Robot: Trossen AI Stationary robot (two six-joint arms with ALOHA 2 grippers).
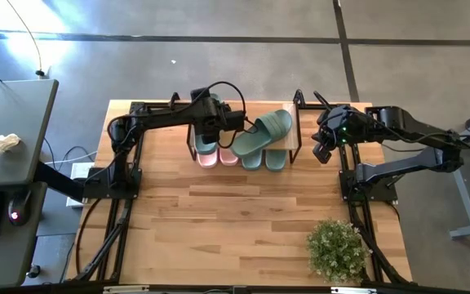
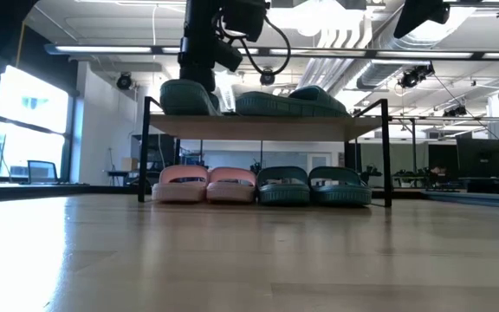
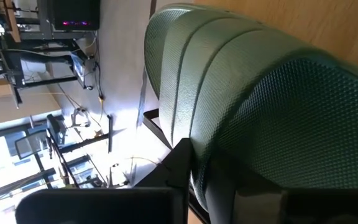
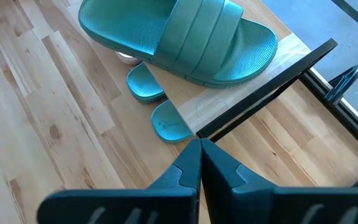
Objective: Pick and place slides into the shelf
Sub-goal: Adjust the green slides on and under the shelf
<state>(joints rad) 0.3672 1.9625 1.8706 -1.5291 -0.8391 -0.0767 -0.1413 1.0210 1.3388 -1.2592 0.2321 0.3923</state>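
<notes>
Your left gripper [image 1: 219, 114], fingers barely parted around a sage-green slide [image 3: 253, 93], sits over the shelf [image 1: 292, 140] top's left end, far nearer than the shut right gripper [image 1: 323, 152].

Shelf [image 1: 294, 140] on table [image 1: 243, 220] holds slides [image 1: 263, 135].

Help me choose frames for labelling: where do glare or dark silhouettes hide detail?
High view: a bright glare patch washes the floor at upper left. Low view: backlit by windows and ceiling lights, so the left gripper above the shelf reads as a dark silhouette. Left wrist view: blown-out white beside the green slide.
</notes>
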